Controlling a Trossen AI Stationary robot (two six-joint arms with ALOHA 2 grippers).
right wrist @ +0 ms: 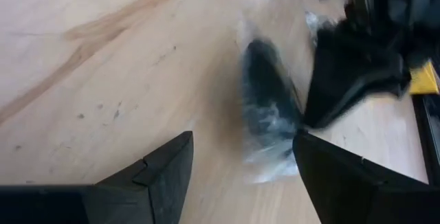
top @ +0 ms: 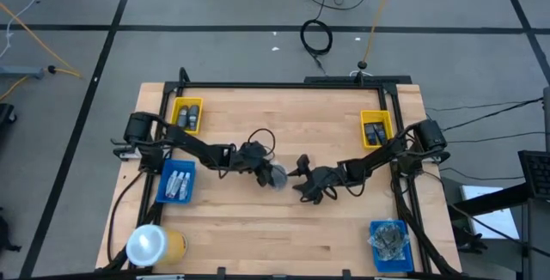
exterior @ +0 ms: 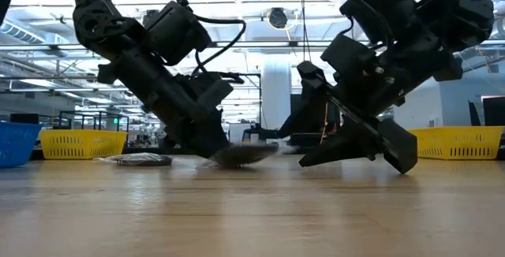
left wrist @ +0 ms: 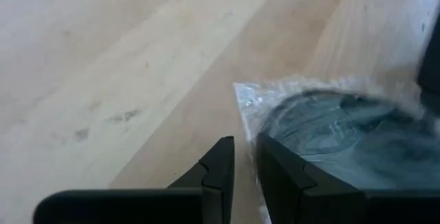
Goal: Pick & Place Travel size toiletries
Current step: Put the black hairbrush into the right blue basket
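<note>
From the left of the desk (top: 258, 228), I note the big yellow cylinder (top: 155, 244) at the near corner, a blue tray (top: 178, 182) of pale tubes behind it, and a yellow tray (top: 187, 114) at the far left.

My left gripper (top: 260, 165) sits near mid-desk with its fingers (left wrist: 218, 172) drawn narrow on the clear wrapper edge of a grey disc (top: 276, 175). The disc is low over the desk, tilted, at or just off the wood. I judge this a thin hold on film, not on the disc itself.

Just right of the disc, my right gripper (top: 302, 190) rests low with fingers (right wrist: 161, 176) wide apart and empty, the disc ahead of them.

To do this step well, I judge I should lift slowly and keep the wrapper taut. If handing over, the right fingers should close across the disc body before the left lets go.

At far right stand a yellow tray (top: 375, 129) and a blue tray (top: 391, 246) of wrapped items.
</note>
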